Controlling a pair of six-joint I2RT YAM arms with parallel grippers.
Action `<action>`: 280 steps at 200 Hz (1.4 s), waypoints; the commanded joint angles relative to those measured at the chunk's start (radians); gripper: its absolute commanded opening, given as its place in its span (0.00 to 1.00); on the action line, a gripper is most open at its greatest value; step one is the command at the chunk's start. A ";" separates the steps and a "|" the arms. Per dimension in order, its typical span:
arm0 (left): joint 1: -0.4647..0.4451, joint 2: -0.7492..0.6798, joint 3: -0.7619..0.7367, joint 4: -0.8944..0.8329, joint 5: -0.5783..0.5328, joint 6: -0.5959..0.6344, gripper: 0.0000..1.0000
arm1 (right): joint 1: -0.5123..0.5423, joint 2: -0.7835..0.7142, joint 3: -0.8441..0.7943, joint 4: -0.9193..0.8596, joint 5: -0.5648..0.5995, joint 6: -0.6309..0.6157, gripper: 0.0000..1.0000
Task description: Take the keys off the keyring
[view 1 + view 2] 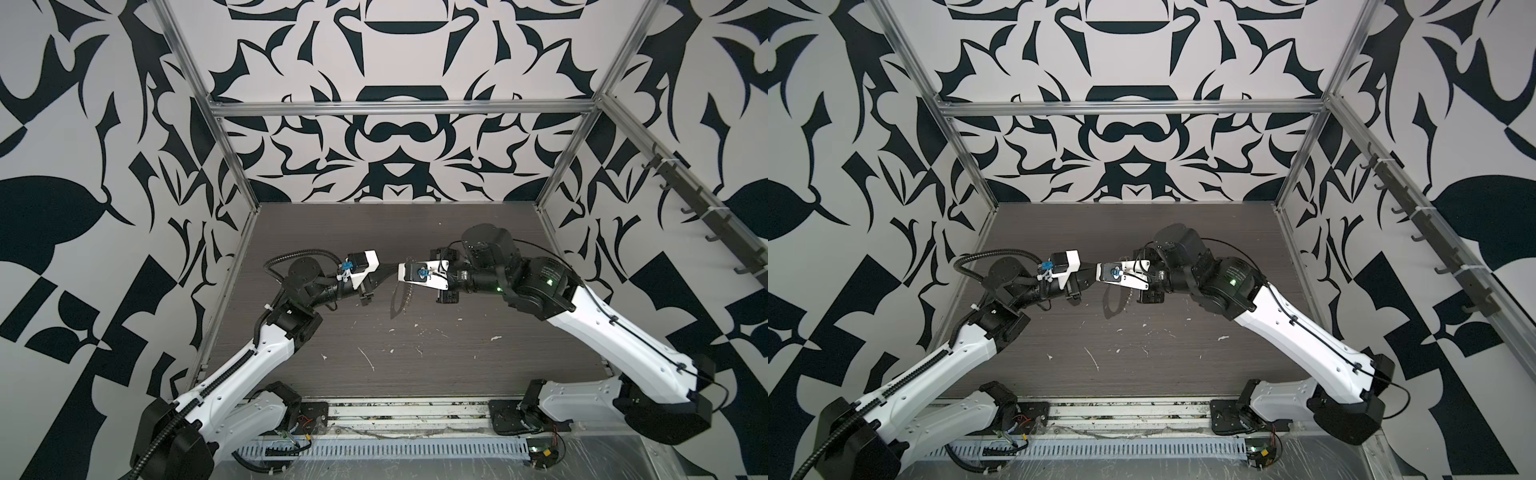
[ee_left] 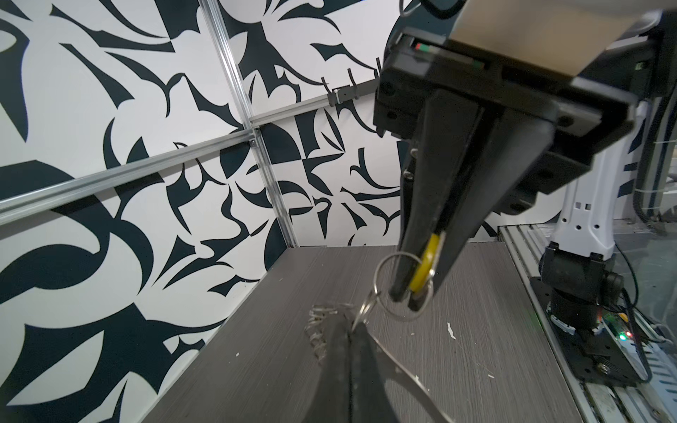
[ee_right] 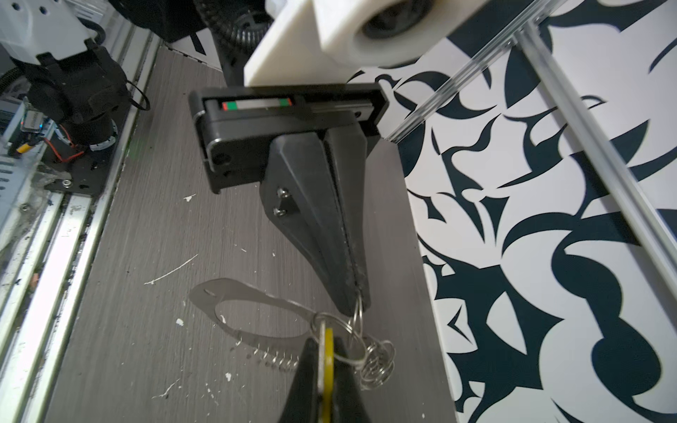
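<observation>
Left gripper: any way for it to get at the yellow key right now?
Probably not. The left gripper is shut on a ring, and the right gripper clamps the key on both flat sides, leaving little of it exposed.

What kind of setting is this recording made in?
Probably a lab robot cell: aluminium framing holding patterned wall panels, left arm and right arm bolted to a front rail, scuffed grey tabletop.
</observation>
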 commanded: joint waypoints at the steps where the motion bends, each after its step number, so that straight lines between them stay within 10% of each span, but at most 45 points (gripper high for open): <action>1: 0.004 0.015 0.006 -0.053 -0.130 0.006 0.00 | 0.027 -0.003 0.072 -0.036 -0.121 0.082 0.00; 54: -0.003 0.000 -0.035 -0.016 -0.154 -0.019 0.00 | -0.030 0.047 0.117 -0.062 -0.230 0.268 0.00; 115: -0.006 0.032 -0.037 0.026 -0.184 -0.185 0.00 | -0.066 0.111 0.241 -0.222 -0.239 0.163 0.00; 188: -0.058 0.231 -0.029 0.531 -0.286 -0.363 0.00 | -0.120 0.392 0.766 -0.649 -0.185 0.084 0.00; 280: -0.066 0.634 0.174 0.934 -0.352 -0.438 0.00 | -0.165 0.487 0.881 -0.694 -0.025 0.218 0.00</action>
